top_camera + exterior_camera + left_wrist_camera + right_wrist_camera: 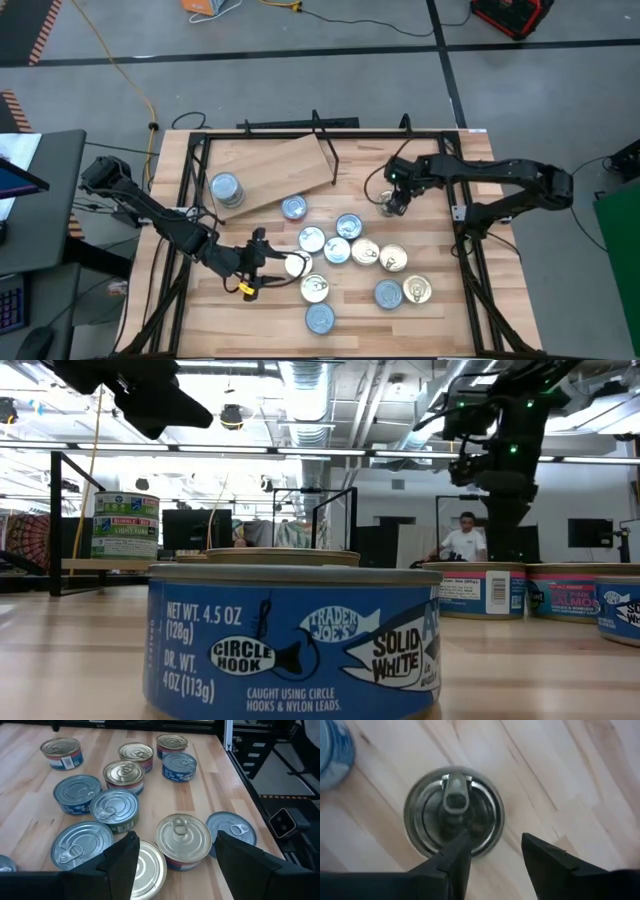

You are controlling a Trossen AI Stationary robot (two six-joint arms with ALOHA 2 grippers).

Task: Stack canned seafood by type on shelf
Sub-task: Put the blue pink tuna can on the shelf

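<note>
I have the right gripper [392, 207] poised directly above a single silver-lidded tin [454, 811] lying apart from the others toward the table's right rear, its fingers parted and, as far as the blurred wrist view lets me judge, not gripping it. My left gripper [277, 263] is held well up at the front left with its fingers spread and nothing between them, facing the loose cluster of tins [350, 258] on the tabletop [440, 320]. Two green-labelled tins stand stacked on the plywood shelf [275, 170], and a blue tin [294, 208] lies at its front edge.

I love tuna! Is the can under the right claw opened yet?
Shut. Its lid looks whole, with the pull tab lying flat.
</note>
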